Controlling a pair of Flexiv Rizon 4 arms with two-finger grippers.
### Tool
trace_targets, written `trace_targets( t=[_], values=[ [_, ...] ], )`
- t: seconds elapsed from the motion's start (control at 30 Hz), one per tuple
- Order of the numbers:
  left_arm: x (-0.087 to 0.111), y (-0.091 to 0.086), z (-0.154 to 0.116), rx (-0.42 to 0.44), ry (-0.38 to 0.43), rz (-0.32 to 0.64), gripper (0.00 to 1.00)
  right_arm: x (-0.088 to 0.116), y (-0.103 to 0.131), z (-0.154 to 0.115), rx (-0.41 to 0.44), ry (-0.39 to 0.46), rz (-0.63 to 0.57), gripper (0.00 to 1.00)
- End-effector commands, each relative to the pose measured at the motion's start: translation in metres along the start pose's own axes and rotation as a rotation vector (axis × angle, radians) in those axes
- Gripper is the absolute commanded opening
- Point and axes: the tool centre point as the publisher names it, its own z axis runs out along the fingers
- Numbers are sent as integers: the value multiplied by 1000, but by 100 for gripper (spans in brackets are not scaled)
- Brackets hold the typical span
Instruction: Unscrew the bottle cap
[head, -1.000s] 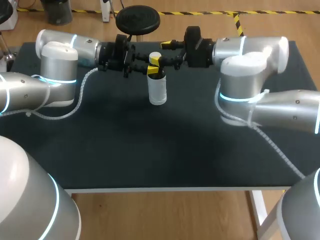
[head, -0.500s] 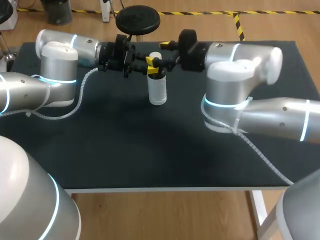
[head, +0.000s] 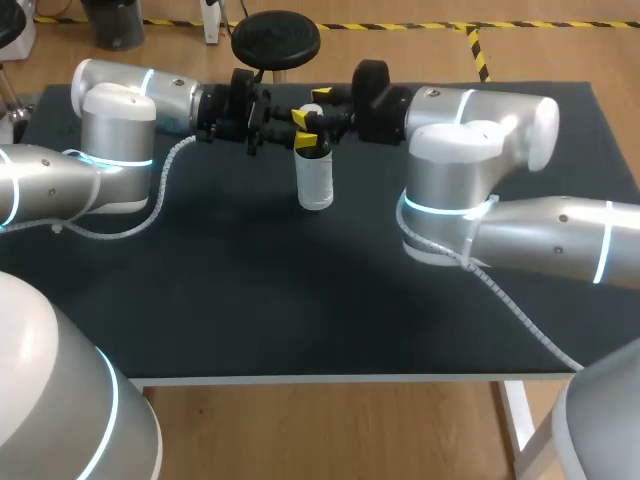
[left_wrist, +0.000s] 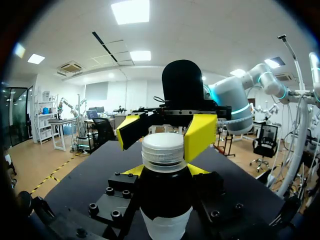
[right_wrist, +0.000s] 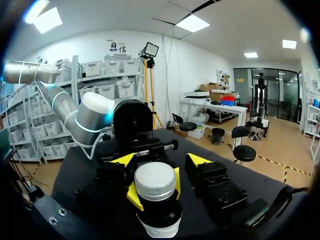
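Observation:
A white bottle (head: 315, 182) with a dark neck (left_wrist: 165, 192) stands upright near the table's far edge. It carries a white ribbed cap (head: 313, 110) (left_wrist: 163, 150) (right_wrist: 155, 181). My left gripper (head: 309, 144) (left_wrist: 166, 171) (right_wrist: 153, 189) comes in from the left and is shut on the neck just under the cap. My right gripper (head: 312, 106) (right_wrist: 161, 160) (left_wrist: 165, 134) comes in from the right at cap height. Its yellow fingers (left_wrist: 200, 136) flank the cap on both sides. A gap shows at one side at least, so it is open around the cap.
The bottle is the only object on the black tabletop (head: 300, 300). Both arms lie along its far edge, meeting at the bottle. Their elbows (head: 115, 135) (head: 465, 150) rise over the table on either side.
My right arm has moved left, bringing its fingers around the cap, and they have narrowed. The left gripper and the bottle have not moved.

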Motion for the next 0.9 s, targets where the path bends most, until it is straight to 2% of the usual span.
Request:
trace_targets(
  t=[0.03,0.2,0.4,0.9],
  values=[
    [1,-1,0,-2,0,0,0,-1,-1,1,-4,8,-1,0],
    [1,-1,0,-2,0,0,0,-2,-2,-1,-13,35,-3,0],
    [1,-1,0,-2,0,0,0,-4,-3,-1,-26,112,-16,0],
    [1,-1,0,-2,0,0,0,-10,3,-2,-3,430,-91,0]
  ],
)
